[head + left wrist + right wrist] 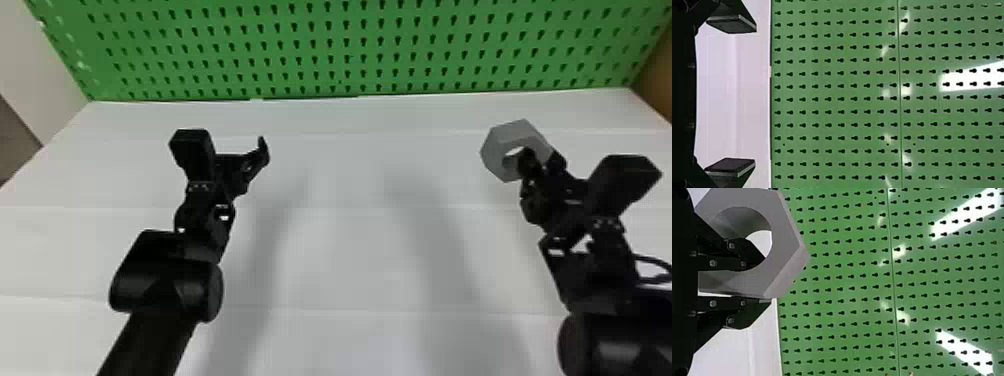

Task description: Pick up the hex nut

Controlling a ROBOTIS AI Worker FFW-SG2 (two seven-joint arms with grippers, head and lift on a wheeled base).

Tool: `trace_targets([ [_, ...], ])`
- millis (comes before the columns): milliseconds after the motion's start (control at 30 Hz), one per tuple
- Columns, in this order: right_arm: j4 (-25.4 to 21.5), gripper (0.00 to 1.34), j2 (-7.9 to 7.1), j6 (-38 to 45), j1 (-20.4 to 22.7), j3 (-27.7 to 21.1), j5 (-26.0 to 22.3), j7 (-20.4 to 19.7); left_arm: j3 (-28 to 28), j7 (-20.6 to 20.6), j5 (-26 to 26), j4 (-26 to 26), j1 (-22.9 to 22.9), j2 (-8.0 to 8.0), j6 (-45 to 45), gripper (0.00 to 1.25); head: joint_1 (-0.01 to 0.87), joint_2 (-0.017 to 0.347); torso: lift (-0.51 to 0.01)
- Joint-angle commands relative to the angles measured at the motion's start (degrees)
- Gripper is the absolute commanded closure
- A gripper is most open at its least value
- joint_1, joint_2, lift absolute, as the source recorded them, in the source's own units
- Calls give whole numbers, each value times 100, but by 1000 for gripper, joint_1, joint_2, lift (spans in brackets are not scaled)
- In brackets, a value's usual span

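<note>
Hold the black two-fingered right gripper [765, 281] firmly clamped on the wall of the thick grey hex nut [783, 239], above the white tabletop [340, 235] before the green perforated board [350, 47]. Move smoothly to prevent pivoting, with the black left gripper [748, 95], fingers spread, well apart.

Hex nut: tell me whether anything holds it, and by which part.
The right gripper holds the hex nut by one side of its ring, with one finger in the hole and the other on the outside.
</note>
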Motion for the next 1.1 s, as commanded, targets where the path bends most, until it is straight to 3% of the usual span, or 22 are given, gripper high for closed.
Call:
trace_targets([
  [0,1,1072,5,-35,31,44,16,-53,-21,0,-81,-92,-4,-7,193,88,785,149,-85],
  [367,1,1072,5,-114,31,106,96,-150,-91,317,-134,-215,58,-16,298,88,785,149,-85],
  [1067,98,1072,5,-141,-4,194,96,-158,-135,352,-143,-259,84,-33,289,88,785,149,-85],
])
